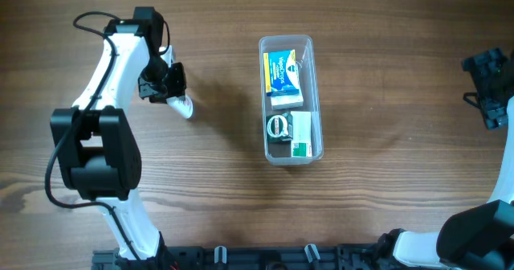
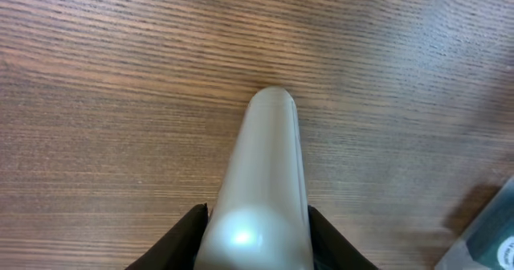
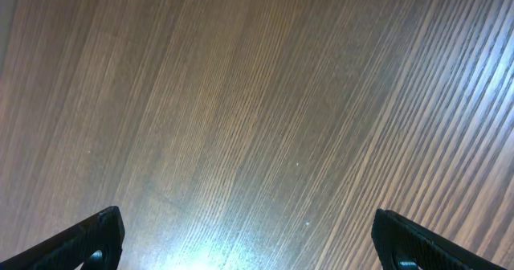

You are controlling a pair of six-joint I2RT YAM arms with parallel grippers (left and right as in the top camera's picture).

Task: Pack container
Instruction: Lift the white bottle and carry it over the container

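Although the container (image 1: 312,69) at the middle of the table (image 1: 385,206) already holds a blue-and-white box (image 1: 281,71), a white box (image 1: 287,100), a dark green box with a round white logo and a green-and-white box (image 1: 302,133), packing looks unfinished. The left end effector (image 1: 172,93) clamps a small white bottle (image 2: 261,182) well to the container's left (not yet over it). The right end effector (image 3: 255,246) hangs wide open and empty.

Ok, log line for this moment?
left gripper: shut on small white bottle | right gripper: open above wooden table | long clear plastic tub: small boxes inside
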